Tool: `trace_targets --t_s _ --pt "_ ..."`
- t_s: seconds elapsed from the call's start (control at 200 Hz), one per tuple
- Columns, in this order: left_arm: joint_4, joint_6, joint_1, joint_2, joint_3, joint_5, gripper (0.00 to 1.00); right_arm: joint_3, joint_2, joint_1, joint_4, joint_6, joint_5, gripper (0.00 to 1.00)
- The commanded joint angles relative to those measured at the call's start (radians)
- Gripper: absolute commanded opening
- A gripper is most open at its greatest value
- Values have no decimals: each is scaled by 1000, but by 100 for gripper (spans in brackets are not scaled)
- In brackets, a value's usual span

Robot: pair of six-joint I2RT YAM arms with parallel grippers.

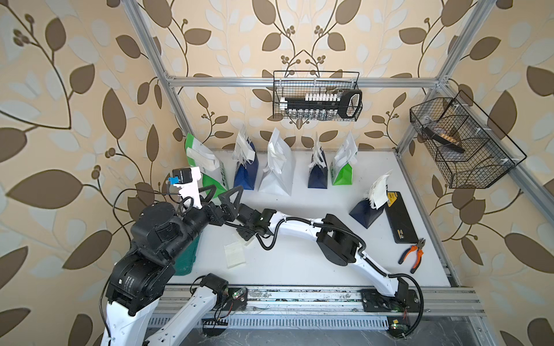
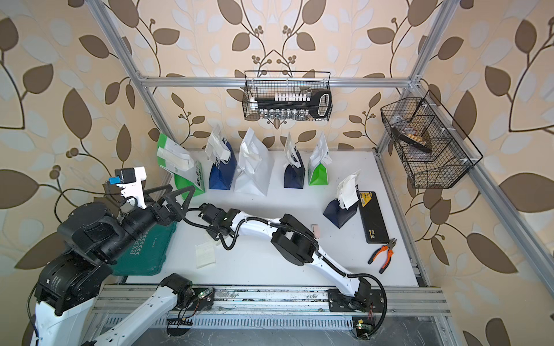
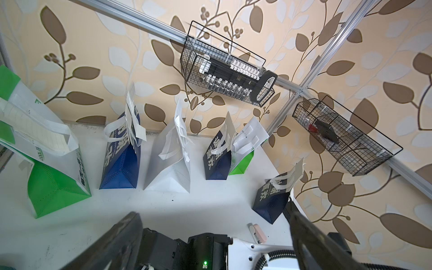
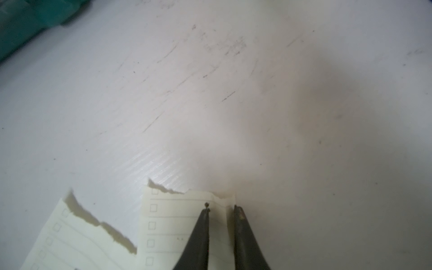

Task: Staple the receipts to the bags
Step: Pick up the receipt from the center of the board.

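Several bags stand along the back wall, among them a green-and-white bag point(image 1: 209, 170), a navy one point(image 1: 246, 172) and a plain white one point(image 1: 277, 175). Another navy bag point(image 1: 366, 211) stands apart at the right with a slip on its handles. Two cream receipts lie on the white table; one receipt point(image 4: 77, 240) lies loose. My right gripper point(image 4: 221, 208) is closing on the edge of the other receipt point(image 4: 168, 224), which ridges up between the fingers; in both top views it point(image 1: 244, 236) points down beside the receipts point(image 2: 205, 254). My left gripper point(image 3: 212, 215) hangs wide open and empty above the right wrist point(image 1: 227, 187).
A pink stapler point(image 2: 314, 230) lies on the table beside the right forearm. A teal tool case point(image 2: 144, 254) sits under the left arm. A black case point(image 1: 400, 218) and orange pliers point(image 1: 413, 254) lie at the right edge. Wire baskets point(image 1: 317, 99) point(image 1: 461, 143) hang on the frame.
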Motion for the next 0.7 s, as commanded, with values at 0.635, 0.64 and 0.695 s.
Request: trace_targets --t_s 0.635,0.64,0.695 --pt "111 -1 9 102 -37 70 99 -748 -646 -13 358 -31 208 0" --pt "113 -3 10 105 -38 71 99 -757 -654 -13 361 -30 209 0" --pt "145 -10 10 148 -42 116 99 -841 -747 -20 369 -10 215 0"
